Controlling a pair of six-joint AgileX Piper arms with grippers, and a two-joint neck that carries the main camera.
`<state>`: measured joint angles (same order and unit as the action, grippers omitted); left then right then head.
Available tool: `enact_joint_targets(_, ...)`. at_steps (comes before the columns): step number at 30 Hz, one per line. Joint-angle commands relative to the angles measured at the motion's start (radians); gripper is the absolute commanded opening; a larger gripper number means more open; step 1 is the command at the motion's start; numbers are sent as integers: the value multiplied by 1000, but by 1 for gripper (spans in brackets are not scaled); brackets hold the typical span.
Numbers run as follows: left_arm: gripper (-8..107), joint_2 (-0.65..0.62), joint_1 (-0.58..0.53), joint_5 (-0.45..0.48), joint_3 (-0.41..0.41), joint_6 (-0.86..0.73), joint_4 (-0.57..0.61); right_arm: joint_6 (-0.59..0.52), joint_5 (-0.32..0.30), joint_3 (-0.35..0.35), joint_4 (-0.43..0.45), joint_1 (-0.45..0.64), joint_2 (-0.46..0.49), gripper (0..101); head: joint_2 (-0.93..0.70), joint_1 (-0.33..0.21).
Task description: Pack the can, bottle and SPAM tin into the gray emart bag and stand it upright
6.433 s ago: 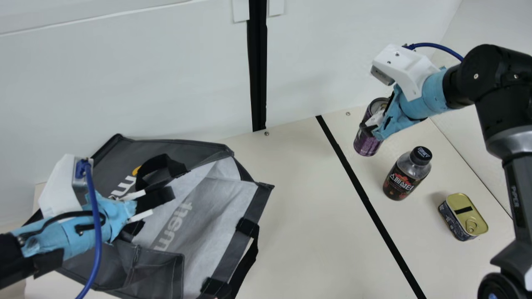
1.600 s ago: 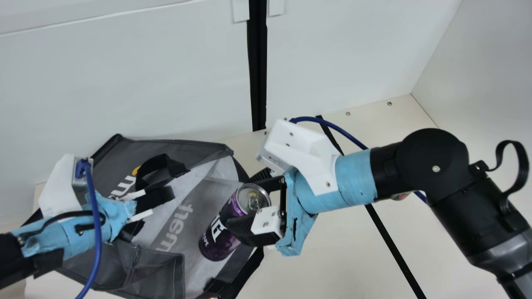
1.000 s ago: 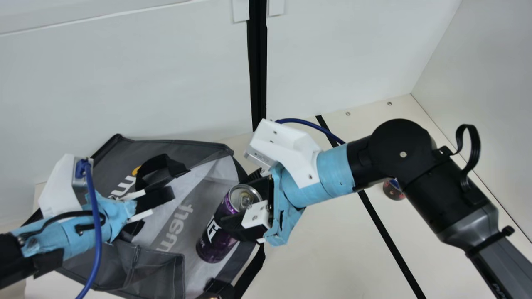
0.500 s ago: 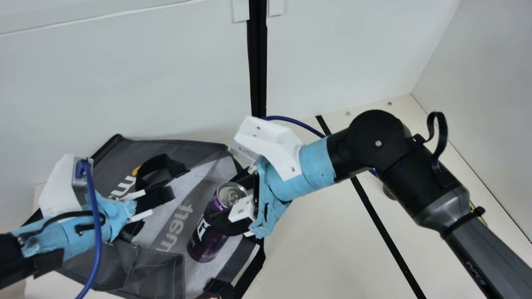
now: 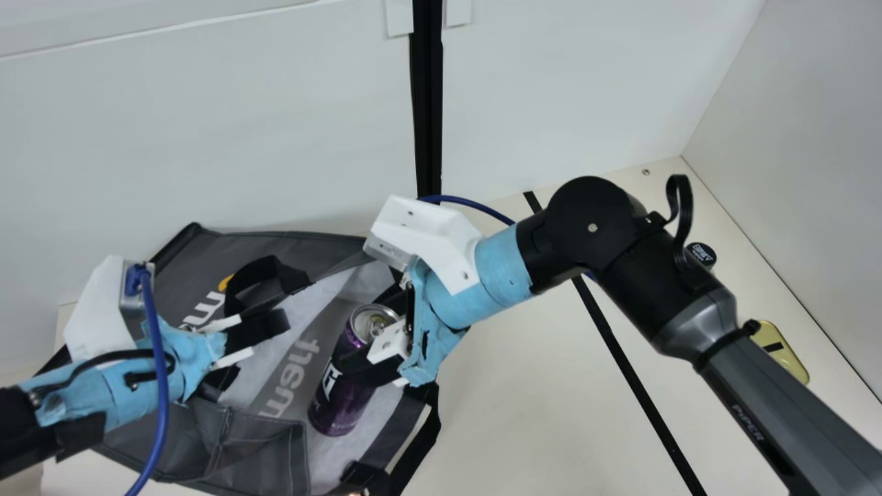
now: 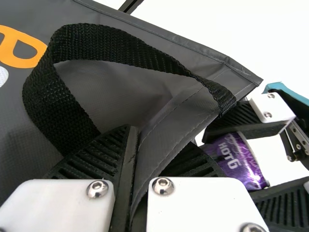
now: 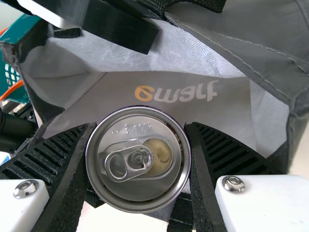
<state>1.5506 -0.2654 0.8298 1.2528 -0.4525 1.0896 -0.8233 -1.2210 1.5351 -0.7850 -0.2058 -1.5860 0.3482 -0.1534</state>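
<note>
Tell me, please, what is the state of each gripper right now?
Left gripper: closed, holding the bag by its edge.
Right gripper: closed, holding the can.

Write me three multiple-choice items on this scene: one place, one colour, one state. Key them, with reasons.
1. Where is the can?
A) Lying beside the SPAM tin
B) In the right gripper
C) In the left gripper

2. What colour is the top of the SPAM tin?
A) Gold
B) Red
C) Blue

3. How is the left gripper?
A) Wide open, touching nothing
B) Shut on the bottle
C) Shut on the gray emart bag

1: B, the right wrist view shows its lid between that gripper's fingers.
2: A, its gold lid shows beside the right arm in the main view.
3: C, the left wrist view shows fabric pinched there.
</note>
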Motion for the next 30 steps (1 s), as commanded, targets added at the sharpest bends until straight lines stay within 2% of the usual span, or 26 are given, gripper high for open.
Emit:
enact_joint_targets(1, -8, 0, 0, 0, 0, 0, 0, 2, 1, 7, 3, -3, -10, 0, 1, -21)
enact_joint_targets(30, -8, 0, 0, 0, 0, 0, 0, 59, 1, 116, 82, -67, -160, 0, 1, -21)
